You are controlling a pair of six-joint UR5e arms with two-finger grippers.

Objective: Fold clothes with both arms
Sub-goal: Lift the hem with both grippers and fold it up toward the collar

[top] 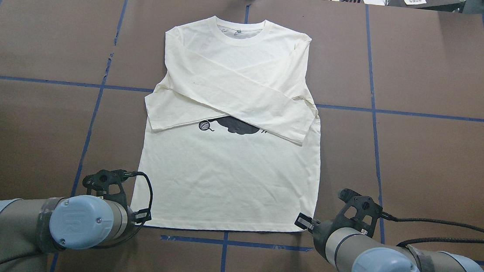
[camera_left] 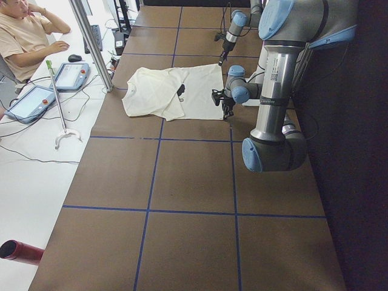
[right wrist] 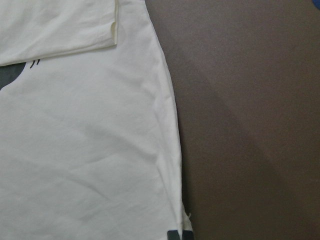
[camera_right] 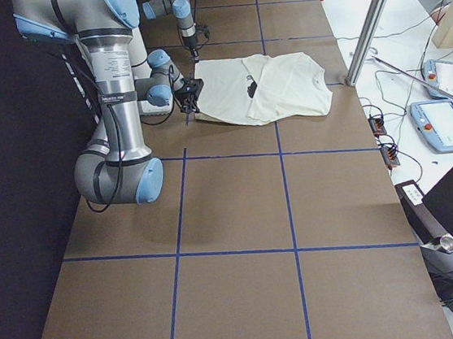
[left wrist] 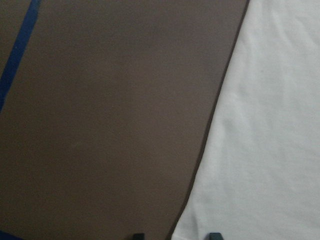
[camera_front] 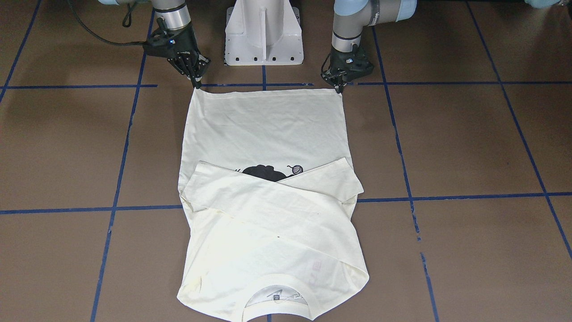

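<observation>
The cream-white T-shirt (camera_front: 268,129) lies flat on the brown table, both sleeves crossed over the chest, with only part of the black cat print (top: 236,126) and the yarn ball showing. Its hem is toward the robot and its collar is far from it. My left gripper (camera_front: 339,88) is at one hem corner. In the left wrist view its fingertips (left wrist: 215,235) stand apart, astride the shirt's side edge (left wrist: 270,140). My right gripper (camera_front: 197,85) is at the other hem corner, fingers pinched together on the fabric (right wrist: 85,150). In the overhead view both grippers' fingertips show beside the wrists.
The white pedestal base (camera_front: 263,31) stands between the arms behind the hem. Blue tape lines (camera_front: 447,197) grid the table. An operator (camera_left: 24,36) sits with tablets (camera_left: 70,76) past the far edge, beside a metal post (camera_left: 91,42).
</observation>
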